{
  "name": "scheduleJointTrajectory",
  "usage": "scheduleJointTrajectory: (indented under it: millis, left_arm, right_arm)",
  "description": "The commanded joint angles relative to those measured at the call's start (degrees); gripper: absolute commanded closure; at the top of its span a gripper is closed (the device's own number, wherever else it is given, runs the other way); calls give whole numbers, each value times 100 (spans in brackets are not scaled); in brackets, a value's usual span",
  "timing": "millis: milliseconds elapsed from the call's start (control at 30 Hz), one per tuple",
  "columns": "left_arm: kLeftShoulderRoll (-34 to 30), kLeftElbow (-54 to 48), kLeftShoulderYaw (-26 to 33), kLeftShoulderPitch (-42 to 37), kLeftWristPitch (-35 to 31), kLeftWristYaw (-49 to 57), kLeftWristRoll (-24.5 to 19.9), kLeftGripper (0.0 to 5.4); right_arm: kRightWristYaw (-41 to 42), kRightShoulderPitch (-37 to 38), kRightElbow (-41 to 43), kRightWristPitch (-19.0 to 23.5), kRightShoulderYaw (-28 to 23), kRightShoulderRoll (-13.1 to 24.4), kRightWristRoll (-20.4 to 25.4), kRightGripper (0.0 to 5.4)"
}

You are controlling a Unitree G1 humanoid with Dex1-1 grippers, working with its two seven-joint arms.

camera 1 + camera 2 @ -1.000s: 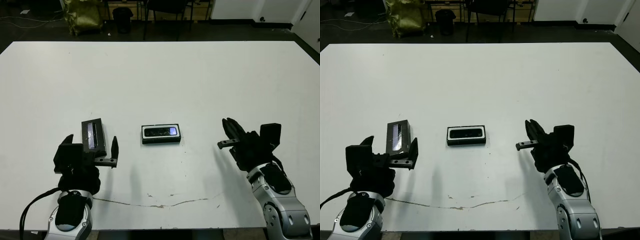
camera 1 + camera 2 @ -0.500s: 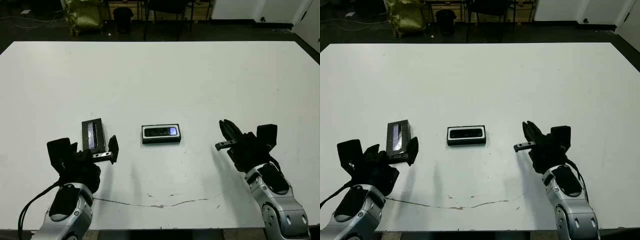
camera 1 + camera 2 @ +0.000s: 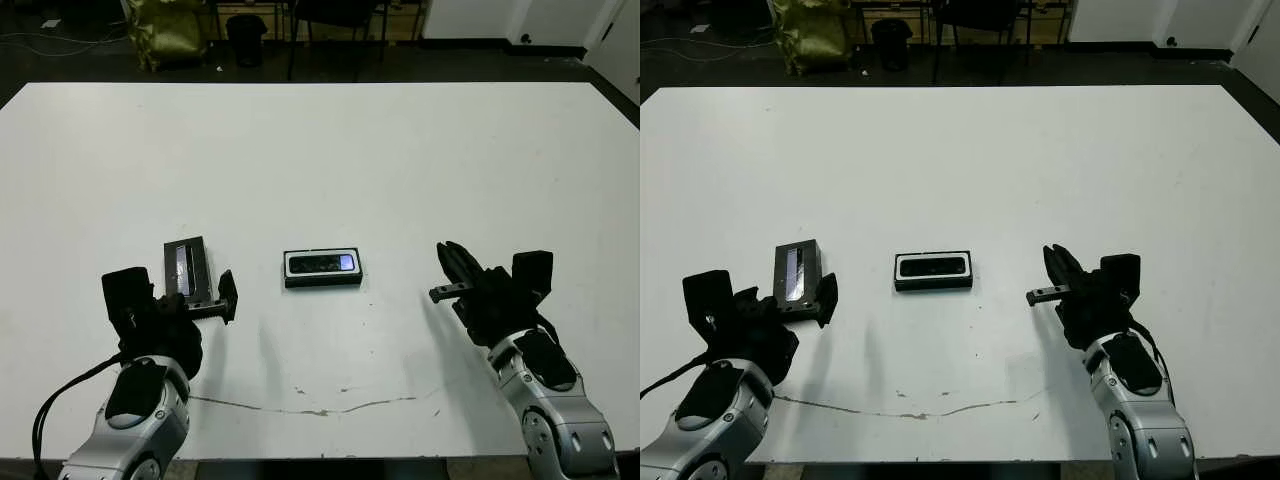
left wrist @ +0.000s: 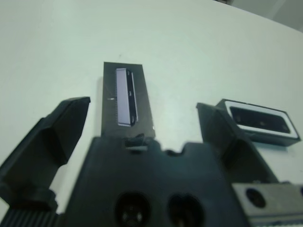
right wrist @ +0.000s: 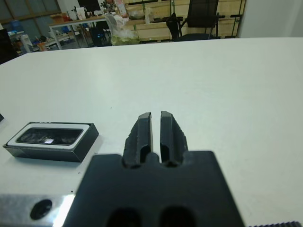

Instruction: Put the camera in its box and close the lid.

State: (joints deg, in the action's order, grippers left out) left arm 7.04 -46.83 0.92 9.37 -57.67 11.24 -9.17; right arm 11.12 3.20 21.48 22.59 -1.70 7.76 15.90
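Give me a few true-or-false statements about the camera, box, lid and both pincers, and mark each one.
1. The camera lies inside the box. True.
2. The lid is already on the box. False: it lies flat on the table, apart from the box.
3. The left pincer is open, with the lid ahead of it. True.
4. The right pincer grips the camera. False: it is shut on nothing, beside the box.

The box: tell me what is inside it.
The box holds the camera, a dark glossy bar lying flat within the white lining. What lies under the camera is covered. The lid is off, lying apart.
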Motion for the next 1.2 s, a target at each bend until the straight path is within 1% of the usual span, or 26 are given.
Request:
scheduleJointTrajectory:
  millis: [33, 167, 267, 333, 500, 600, 700, 767, 933, 1000, 1100, 1133, 1167, 1200]
  left_arm:
    - [-70, 193, -7, 48, 64, -16, 107, 1]
    - [-70, 263, 0, 13, 52, -21, 141, 1]
    - [-128, 390, 20, 23, 157, -126, 130, 1]
    - [-105, 373, 48, 27, 86, -168, 95, 1]
    - [-265, 320, -7, -51, -228, -261, 148, 1]
    - [-247, 324, -8, -69, -321, -268, 137, 1]
    - [-146, 462, 79, -31, -202, -317, 52, 1]
    - [-56, 488, 146, -28, -195, -328, -18, 1]
    - [-214, 595, 33, -51, -205, -328, 119, 1]
    - [-278, 704, 13, -40, -85, -360, 173, 1]
    - [-288, 781, 9, -48, -11, -350, 211, 11]
    - [-304, 776, -15, -60, -37, -334, 236, 1]
    - [-310, 754, -29, -77, -101, -317, 253, 16]
    - [-320, 775, -31, -76, -87, -331, 266, 22]
  right_arm:
    - [-2, 100, -47, 86, 2, 11, -1, 540]
    - [17, 114, -69, 35, -3, 14, -9, 540]
    - [-1, 125, -49, 86, -6, 6, 4, 540]
    - [-2, 128, -41, 119, -10, 4, 23, 540]
    - [52, 139, -84, 24, -10, 9, 23, 540]
    - [-2, 148, -36, 103, -13, 10, 5, 540]
    - [46, 154, -90, 21, -25, 12, 22, 540]
    - [41, 159, -79, 41, -26, 5, 33, 540]
    - [-47, 163, 3, 165, 10, 30, -36, 540]
    - [-46, 171, 8, 177, 10, 18, -9, 540]
    - [12, 191, -37, 101, -2, -10, 54, 540]
    - [61, 194, -80, 33, -10, -14, 77, 540]
    - [114, 193, -127, -41, -15, -14, 94, 540]
    - [115, 190, -133, -24, -21, -17, 107, 540]
